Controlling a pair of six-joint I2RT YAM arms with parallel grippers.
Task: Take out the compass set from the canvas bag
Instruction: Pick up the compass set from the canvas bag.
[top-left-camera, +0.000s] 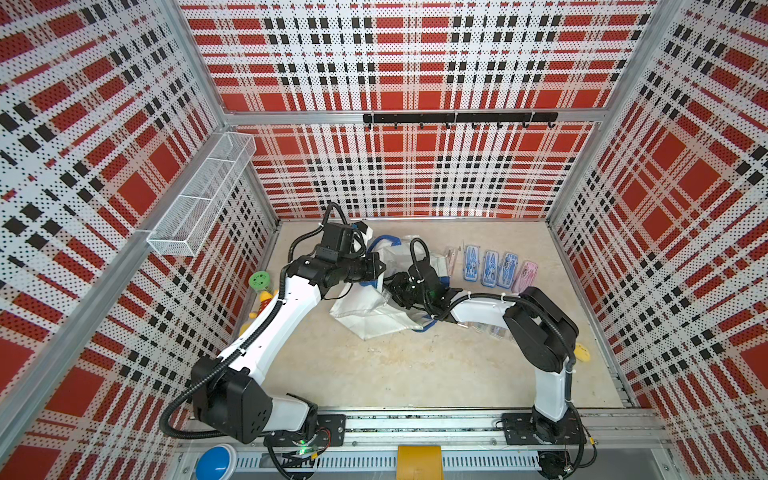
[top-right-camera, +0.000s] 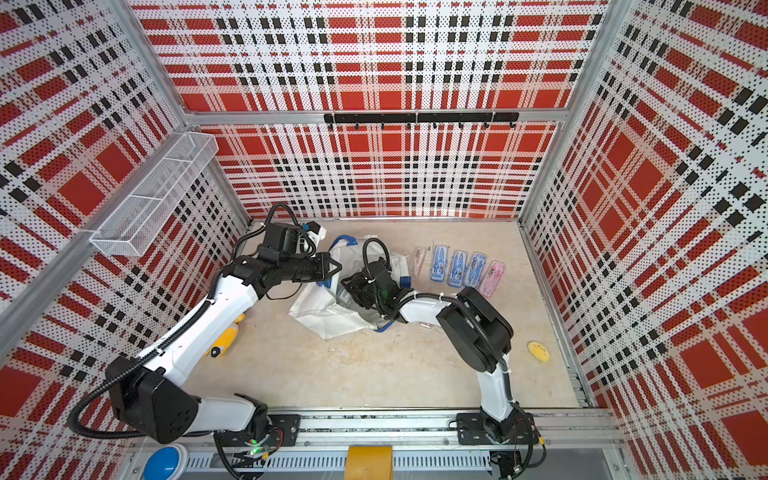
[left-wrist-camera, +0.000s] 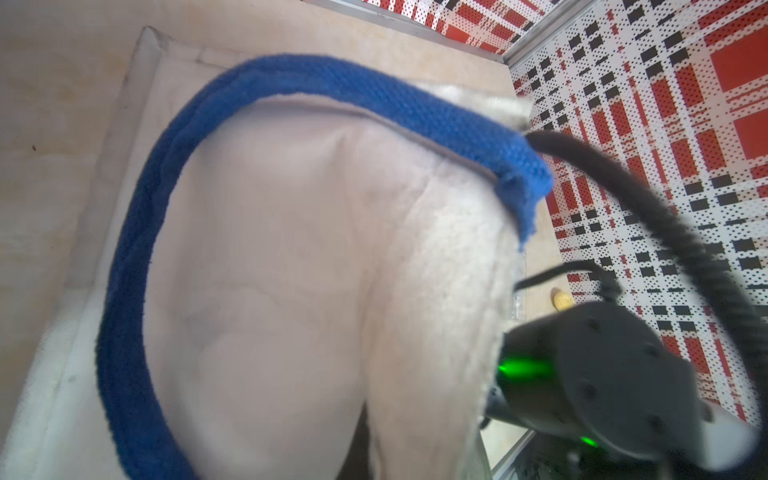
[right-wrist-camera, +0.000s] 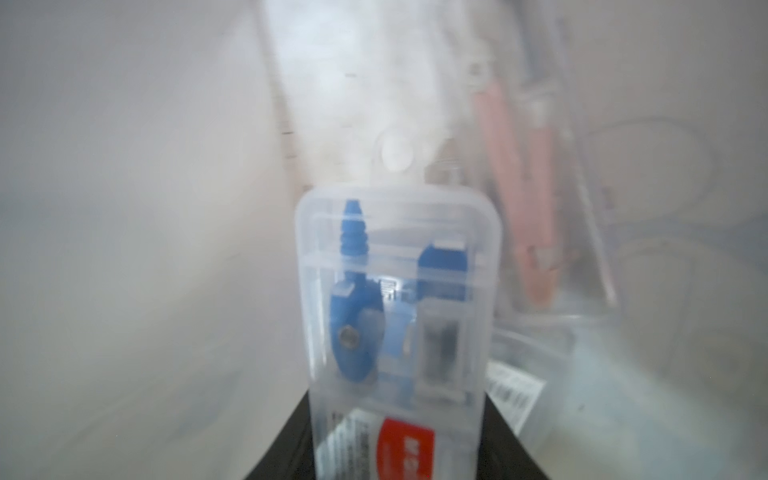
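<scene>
The compass set (right-wrist-camera: 397, 332), a clear case with a blue compass, shows only in the right wrist view. The right end effector (right-wrist-camera: 399, 432) grips it inside the canvas bag (top-left-camera: 374, 316), near the counter's (top-left-camera: 374, 374) far edge. The left end effector (top-left-camera: 375, 267) clamps the bag.

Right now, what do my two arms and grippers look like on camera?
Both the left arm and right arm: white shells, black joint housings, black ribbed cables running alongside, white ties on the right. Green light on the right wrist. The left gripper and right gripper are black.
</scene>
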